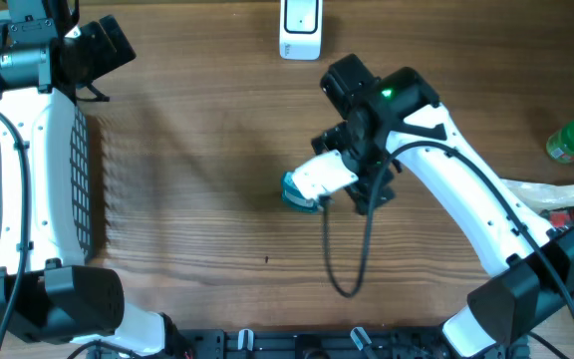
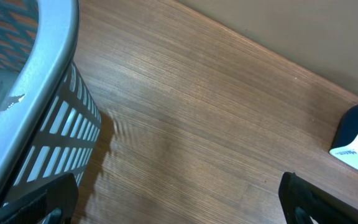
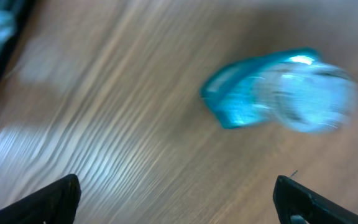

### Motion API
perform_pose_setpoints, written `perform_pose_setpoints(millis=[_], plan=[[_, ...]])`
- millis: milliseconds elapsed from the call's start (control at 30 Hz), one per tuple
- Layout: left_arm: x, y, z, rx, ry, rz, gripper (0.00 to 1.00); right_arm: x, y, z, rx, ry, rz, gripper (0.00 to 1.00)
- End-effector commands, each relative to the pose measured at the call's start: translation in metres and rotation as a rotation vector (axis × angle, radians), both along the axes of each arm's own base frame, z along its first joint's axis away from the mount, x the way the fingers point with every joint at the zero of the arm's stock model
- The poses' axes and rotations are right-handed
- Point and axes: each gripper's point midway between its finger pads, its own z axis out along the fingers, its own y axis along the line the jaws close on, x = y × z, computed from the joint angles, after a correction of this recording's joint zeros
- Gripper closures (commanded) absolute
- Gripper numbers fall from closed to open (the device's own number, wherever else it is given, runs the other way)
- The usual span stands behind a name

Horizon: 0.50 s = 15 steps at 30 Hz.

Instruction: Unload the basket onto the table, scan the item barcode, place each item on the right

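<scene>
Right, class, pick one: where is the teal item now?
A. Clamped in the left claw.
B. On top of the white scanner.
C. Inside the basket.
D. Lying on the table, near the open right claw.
D: the teal item lies on the table, apart from the right claw, whose jaws stand open and empty.

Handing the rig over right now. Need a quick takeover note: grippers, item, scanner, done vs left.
Left gripper: open, empty, beside the basket.
Right gripper: open, above the teal item, not gripping it.
The teal item lies on the table near the middle, blurred, no barcode visible.
Scanner: at the far edge, apart from the item.
Done: right arm is at the item.
Left: grasp, lift, show barcode to scanner.
</scene>
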Motion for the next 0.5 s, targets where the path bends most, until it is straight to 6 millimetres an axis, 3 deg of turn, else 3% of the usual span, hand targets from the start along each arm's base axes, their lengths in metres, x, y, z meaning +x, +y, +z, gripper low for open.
perform_pose_setpoints(millis=[0,233,400,467], plan=[[-0.002,0.001,-0.007,-0.016,0.022,0.014,0.0,-0.001,-0.012,0.01,0.011,-0.057,0.258,0.06],[-0.005,0.0,-0.009,-0.019,0.034,0.014,0.0,0.042,-0.018,0.011,0.006,-0.191,0.105,0.0],[-0.006,0.0,-0.01,-0.019,0.042,0.014,0.0,0.099,-0.013,0.024,0.125,-0.326,-0.251,0.0],[-0.007,0.0,-0.011,-0.02,0.045,0.014,0.0,0.131,-0.016,0.038,0.214,-0.385,-0.478,0.0]])
